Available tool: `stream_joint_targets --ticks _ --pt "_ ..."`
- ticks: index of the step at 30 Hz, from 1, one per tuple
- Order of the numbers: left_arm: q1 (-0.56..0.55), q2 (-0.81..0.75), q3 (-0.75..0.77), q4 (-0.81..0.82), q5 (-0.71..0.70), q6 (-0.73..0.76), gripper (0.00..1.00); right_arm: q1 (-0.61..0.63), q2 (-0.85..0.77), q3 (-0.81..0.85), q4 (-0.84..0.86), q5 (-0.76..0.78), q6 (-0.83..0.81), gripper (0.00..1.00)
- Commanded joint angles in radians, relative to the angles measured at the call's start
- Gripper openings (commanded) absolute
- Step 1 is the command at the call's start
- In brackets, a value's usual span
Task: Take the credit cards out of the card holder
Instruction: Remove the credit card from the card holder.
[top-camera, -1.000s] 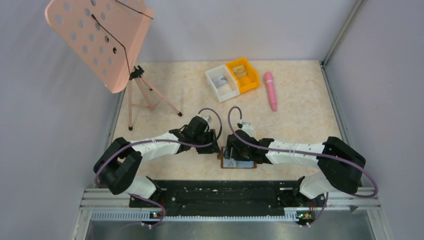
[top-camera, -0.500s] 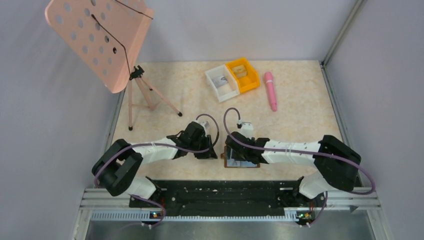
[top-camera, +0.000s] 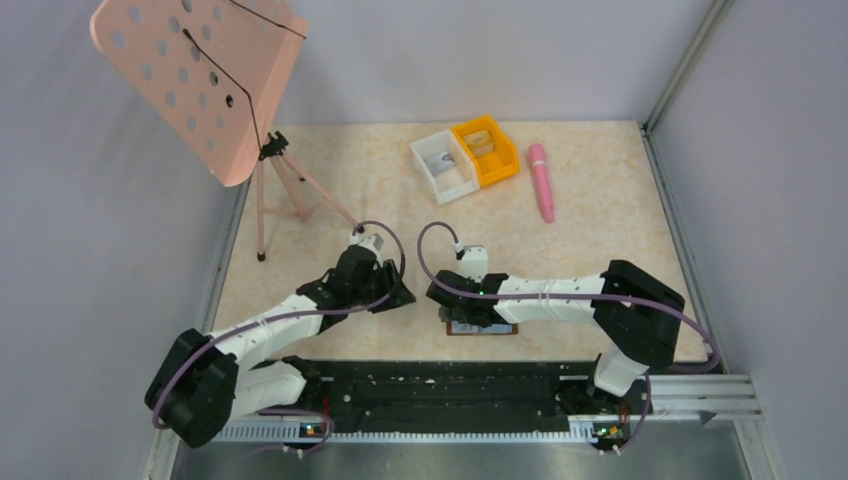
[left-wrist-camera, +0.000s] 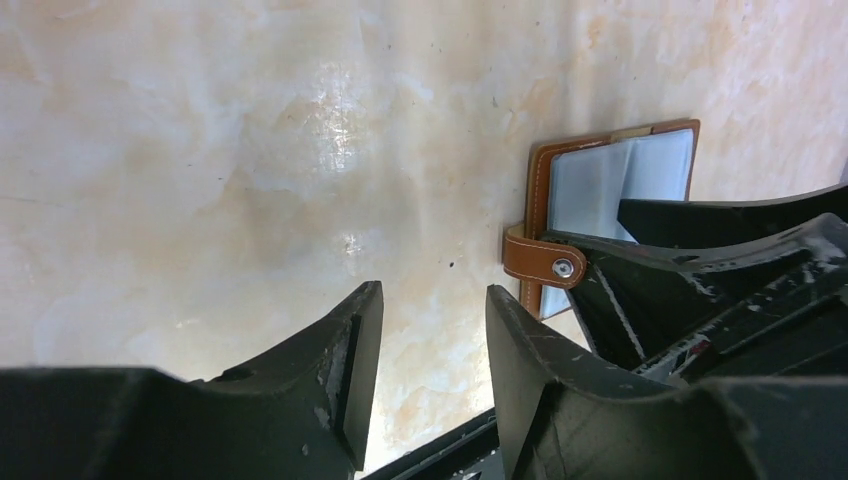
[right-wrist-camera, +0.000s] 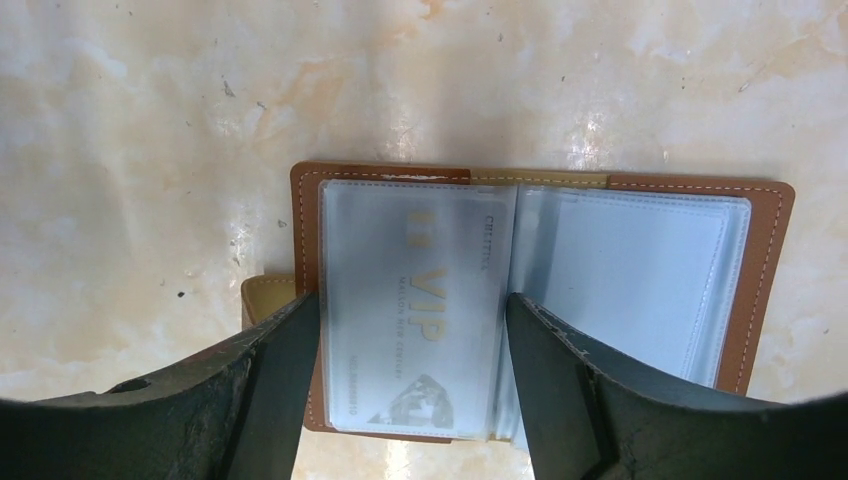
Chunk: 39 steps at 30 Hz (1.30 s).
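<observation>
Extraction is just starting: my right tool stands wide astride the VIP credit card sleeved in the left page of the open card holder on the near surface, my left tool parted and empty beside it, so next I'd judge a pinch and slide.

- brown leather bifold card holder: tan-brown, pale stitching round the rim, blue-grey see-through pockets
- pale grey-blue rectangular credit card: gold "VIP" lettering
- beige marbled stone-look tabletop: cream with peachy veins
- small white plastic bin and small orange plastic bin, 12 o'clock
- salmon-pink perforated metal music stand, 10 o'clock: dotted with round holes
</observation>
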Motion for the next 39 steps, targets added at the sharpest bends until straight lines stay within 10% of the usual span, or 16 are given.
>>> stream_joint_targets --ticks 1,14,39 --pt "0.008 -0.064 -0.025 -0.006 -0.051 -0.019 0.48 0.018 0.039 0.036 -0.044 0.028 0.023 0.66" --pt "0.015 -0.096 -0.027 -0.004 -0.044 -0.025 0.5 0.018 -0.005 0.0 0.029 -0.024 0.028 0.48" --pt "0.013 -0.12 -0.004 0.023 0.039 -0.027 0.51 -0.002 -0.193 -0.183 0.298 -0.141 0.022 0.57"
